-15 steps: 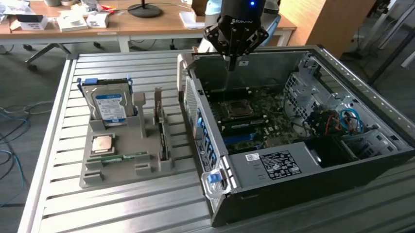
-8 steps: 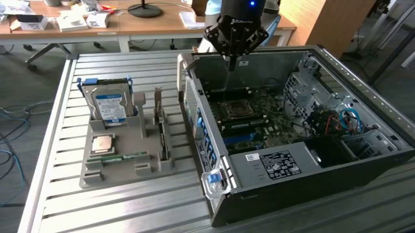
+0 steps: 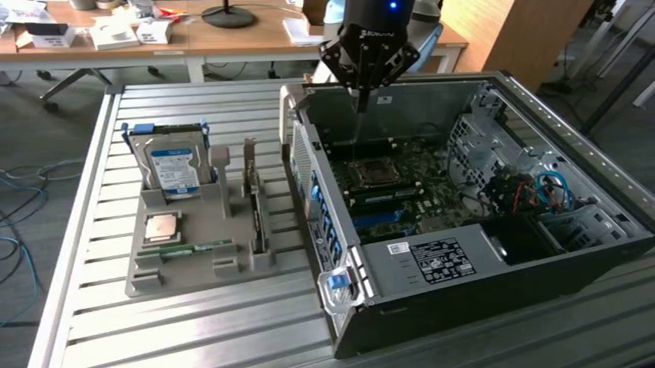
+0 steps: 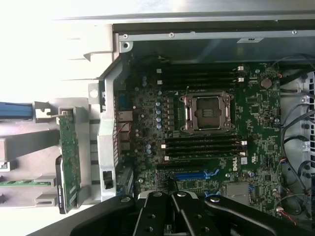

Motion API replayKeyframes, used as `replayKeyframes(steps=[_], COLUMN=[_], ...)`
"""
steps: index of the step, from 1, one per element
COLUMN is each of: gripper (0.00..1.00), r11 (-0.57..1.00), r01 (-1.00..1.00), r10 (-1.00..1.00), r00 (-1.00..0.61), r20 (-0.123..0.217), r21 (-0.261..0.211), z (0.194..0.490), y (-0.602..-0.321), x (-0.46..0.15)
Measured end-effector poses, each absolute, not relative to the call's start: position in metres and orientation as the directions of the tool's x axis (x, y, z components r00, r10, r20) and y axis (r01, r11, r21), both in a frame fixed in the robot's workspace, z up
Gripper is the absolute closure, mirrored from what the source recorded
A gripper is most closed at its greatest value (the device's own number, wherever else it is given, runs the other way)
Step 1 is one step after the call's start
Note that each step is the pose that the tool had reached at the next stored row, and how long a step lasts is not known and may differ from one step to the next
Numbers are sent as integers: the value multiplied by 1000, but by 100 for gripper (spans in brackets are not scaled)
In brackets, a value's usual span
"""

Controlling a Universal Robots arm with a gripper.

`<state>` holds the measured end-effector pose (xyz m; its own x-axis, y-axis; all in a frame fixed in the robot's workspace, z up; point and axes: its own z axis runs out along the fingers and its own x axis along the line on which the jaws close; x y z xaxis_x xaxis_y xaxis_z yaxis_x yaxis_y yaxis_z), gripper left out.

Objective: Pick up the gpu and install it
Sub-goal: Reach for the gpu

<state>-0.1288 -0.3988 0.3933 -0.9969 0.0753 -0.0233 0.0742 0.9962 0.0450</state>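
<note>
In the exterior view the gripper hung over the far side of the open computer case, its slim fingers pressed together and carrying nothing, their tips pointing down toward the motherboard. The gpu sat untouched, well apart from the gripper, standing on its edge in a slot of the grey holder on the slatted table, between the hard drive and the case. Its long axis ran from the far side of the table to the near side, roughly parallel with the case wall beside it; a pale upright at its far end looked like the metal bracket, though I could not be certain. In the wrist view the closed fingertips sat above the board close to the blue slot, while the gpu showed outside the case as a narrow green strip seen from its top edge, again lying along the case wall. As I judged it, the pick-up had not begun. A good grasp would need the jaws parted just enough to straddle the thin card, set across its thickness near the middle of the top edge, and a straight lift out of the slot so the card did not bind or tilt.
</note>
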Motion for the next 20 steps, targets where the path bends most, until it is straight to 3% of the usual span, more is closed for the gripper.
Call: replayKeyframes(steps=[20], gripper=[89], r11=[996], r01=[74], r10=[75], r00=[-997], r20=[-23], r21=[45], z=[392], y=[-398], x=[-154])
